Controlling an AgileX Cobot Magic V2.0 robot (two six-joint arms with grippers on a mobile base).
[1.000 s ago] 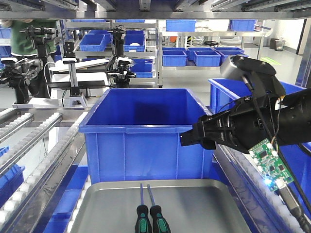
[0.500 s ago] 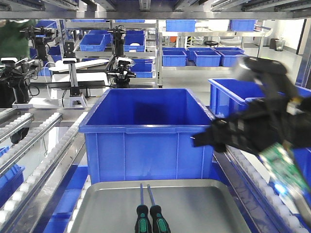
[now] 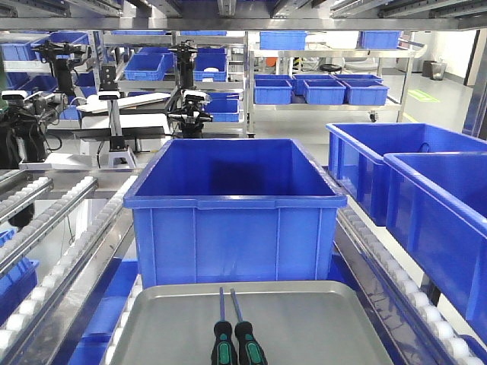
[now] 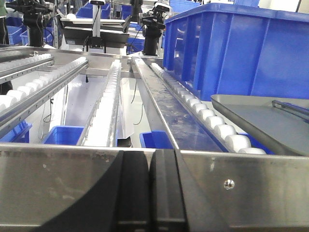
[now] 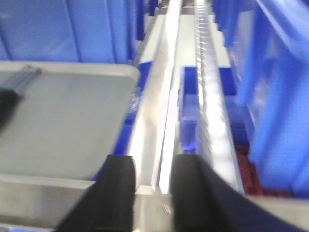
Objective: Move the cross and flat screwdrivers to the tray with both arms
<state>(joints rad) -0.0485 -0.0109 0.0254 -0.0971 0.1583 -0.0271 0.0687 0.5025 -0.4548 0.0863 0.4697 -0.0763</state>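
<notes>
Two screwdrivers lie side by side on the grey tray (image 3: 327, 323) at the front, with black-and-green handles (image 3: 224, 342) (image 3: 249, 344) toward me and shafts pointing away. Neither arm shows in the front view. My left gripper (image 4: 152, 188) is shut and empty, low behind a steel rail to the left of the tray (image 4: 251, 116), where a thin shaft (image 4: 289, 107) shows. My right gripper (image 5: 153, 188) is nearly closed and empty, to the right of the tray (image 5: 63, 116). That view is blurred, with a dark handle (image 5: 7, 104) at its left edge.
A deep blue bin (image 3: 236, 217) stands right behind the tray. Two more blue bins (image 3: 426, 182) line the right side. Roller conveyor rails (image 3: 46, 220) run along the left and a roller track (image 3: 380, 251) along the right. Shelves of blue bins and other robots stand at the back.
My right arm, which reached across the right side of the front view, has swung right and out of that view. The screwdrivers and tray have not moved.
</notes>
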